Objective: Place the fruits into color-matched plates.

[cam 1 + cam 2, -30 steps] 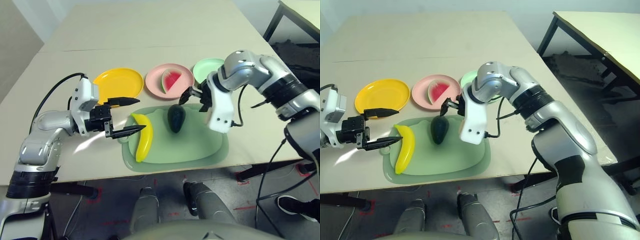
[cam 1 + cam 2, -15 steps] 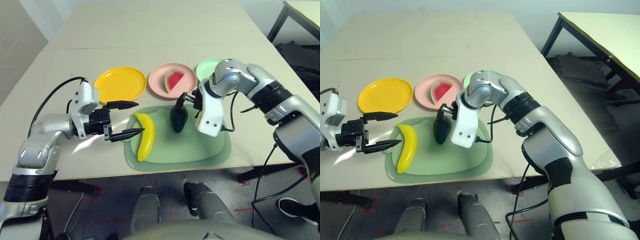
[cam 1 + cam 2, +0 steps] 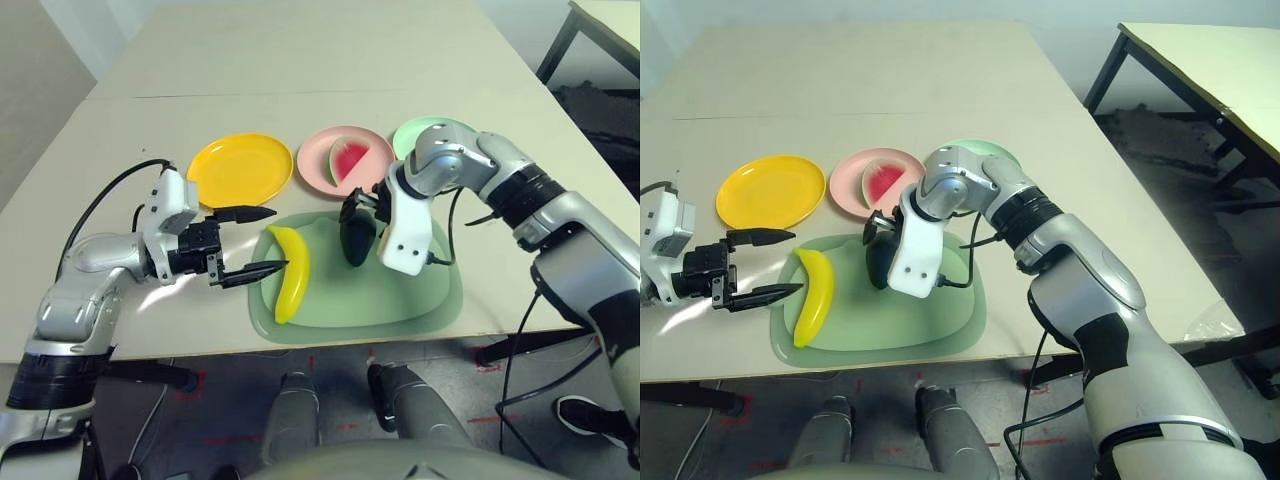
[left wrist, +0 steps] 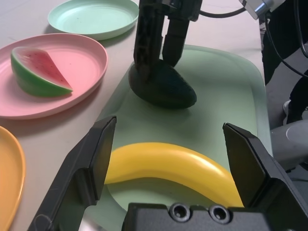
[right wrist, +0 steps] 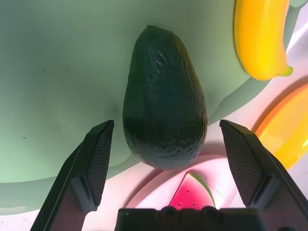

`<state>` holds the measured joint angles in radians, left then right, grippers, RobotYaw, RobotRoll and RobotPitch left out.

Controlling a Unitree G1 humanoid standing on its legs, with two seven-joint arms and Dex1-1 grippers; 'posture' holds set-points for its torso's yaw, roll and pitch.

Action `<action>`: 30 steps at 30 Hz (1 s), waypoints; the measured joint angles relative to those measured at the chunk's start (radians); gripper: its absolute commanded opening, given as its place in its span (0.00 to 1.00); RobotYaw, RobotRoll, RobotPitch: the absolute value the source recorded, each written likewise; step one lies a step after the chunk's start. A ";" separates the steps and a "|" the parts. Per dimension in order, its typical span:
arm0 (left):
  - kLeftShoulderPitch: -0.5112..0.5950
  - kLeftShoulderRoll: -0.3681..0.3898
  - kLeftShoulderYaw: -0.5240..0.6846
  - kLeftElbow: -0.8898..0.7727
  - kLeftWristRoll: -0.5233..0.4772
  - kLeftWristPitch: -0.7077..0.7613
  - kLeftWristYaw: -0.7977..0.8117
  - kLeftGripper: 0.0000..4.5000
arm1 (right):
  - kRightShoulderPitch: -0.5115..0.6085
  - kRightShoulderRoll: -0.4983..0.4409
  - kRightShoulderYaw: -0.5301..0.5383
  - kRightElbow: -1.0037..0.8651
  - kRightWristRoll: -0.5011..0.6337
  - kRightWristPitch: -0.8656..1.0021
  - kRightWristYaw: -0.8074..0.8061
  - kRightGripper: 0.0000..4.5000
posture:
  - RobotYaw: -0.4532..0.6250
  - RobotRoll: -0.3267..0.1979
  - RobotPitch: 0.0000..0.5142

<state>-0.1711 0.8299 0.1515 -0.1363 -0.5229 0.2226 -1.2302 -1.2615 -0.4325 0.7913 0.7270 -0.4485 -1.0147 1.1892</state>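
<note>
Evidently we have the green mat [image 3: 410, 295] as the holding place for the unsorted fruit; it lies flat on the tabletop [image 3: 300, 60], with the banana [image 3: 292, 280] on its left side and the avocado [image 5: 163, 106] near its far edge. Our right fingers [image 5: 96, 159] stand apart above that far edge, one to each side of the avocado, presumably so that they can close across its width; our left fingers [image 3: 245, 214] are apart too, at the mat's left side, with the banana close by and ungripped, which we read as waiting to take it.

Beyond the mat sit the plates; the pink plate [image 3: 313, 150] carries the watermelon wedge [image 3: 347, 158], so that match looks done, red going with pink; the yellow plate [image 3: 240, 170], beyond the mat to the left, is empty and suits the banana; the mint plate [image 3: 409, 132], beyond the mat to the right, should be the avocado's. We judge the avocado comes next; its rounded sides could slip if we closed off-centre.
</note>
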 measured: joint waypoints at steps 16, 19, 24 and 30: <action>0.000 0.000 -0.007 -0.006 0.016 -0.018 0.005 1.00 | 0.009 -0.001 -0.008 0.003 0.001 0.030 0.015 0.63 | 0.43 0.62 0.36; 0.000 -0.002 -0.010 -0.006 0.016 -0.018 0.005 1.00 | 0.009 -0.002 -0.011 0.003 0.003 0.032 0.019 0.63 | 0.43 0.62 0.36; -0.024 -0.029 -0.009 0.012 0.014 -0.012 0.036 1.00 | -0.014 -0.005 -0.022 0.042 0.006 0.039 0.029 0.63 | 0.42 0.62 0.35; -0.078 -0.084 -0.003 0.017 0.011 0.057 0.176 1.00 | -0.155 -0.032 -0.064 0.172 -0.027 0.039 -0.019 0.63 | 0.41 0.62 0.34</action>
<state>-0.2496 0.7456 0.1487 -0.1190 -0.5121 0.2797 -1.0538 -1.4168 -0.4641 0.7277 0.8990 -0.4755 -0.9754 1.1697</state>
